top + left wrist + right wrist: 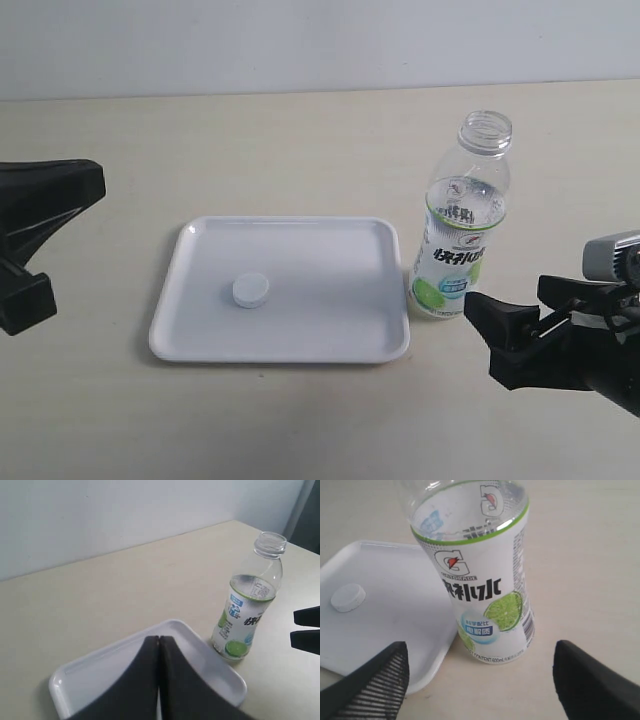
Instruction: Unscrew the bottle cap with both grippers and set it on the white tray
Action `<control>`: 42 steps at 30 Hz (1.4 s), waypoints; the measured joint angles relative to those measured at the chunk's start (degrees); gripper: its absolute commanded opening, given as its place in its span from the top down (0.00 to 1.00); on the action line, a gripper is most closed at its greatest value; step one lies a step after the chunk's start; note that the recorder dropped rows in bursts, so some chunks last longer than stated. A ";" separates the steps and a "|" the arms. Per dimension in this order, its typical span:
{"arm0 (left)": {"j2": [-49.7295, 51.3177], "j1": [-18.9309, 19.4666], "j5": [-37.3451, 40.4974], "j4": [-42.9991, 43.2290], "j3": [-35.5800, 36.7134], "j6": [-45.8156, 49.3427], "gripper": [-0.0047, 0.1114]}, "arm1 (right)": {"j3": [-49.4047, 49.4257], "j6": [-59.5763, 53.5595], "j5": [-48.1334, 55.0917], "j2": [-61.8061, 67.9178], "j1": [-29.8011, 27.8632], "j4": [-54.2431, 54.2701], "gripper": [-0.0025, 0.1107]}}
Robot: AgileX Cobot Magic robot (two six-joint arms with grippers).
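**Cap off and on tray, both tools clear**

Nearest to me: right tool (505,292), low at the bench (300,150) edge, jaws spread wide with nothing in them. The right wrist view lines its gap up with the bottle (460,240), but the fingers sit short of the label and touch nothing. I read it as the holding arm, let go of the body.

Left tool (159,645) is pinched fully closed and empty, parked off the tray's left side in the exterior view. Probably the twisting arm, finished with its drop.

Next out is the white tray (330,225), flat on the bench. The bottle cap (251,290) lies flat inside it, a little left of centre and well off the rim, so it can't roll out.

The bottle stands upright just beside the tray's right edge, threaded neck bare. Being that close keeps the cap carry short, I'd guess.

Task looks done to me. The only risk I see is the right tool nudging the bottle over if it moves.
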 measured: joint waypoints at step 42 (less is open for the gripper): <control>-44.99 34.96 26.94 0.22 8.69 0.61 0.96 | 0.00 0.00 0.00 0.00 0.00 0.00 0.32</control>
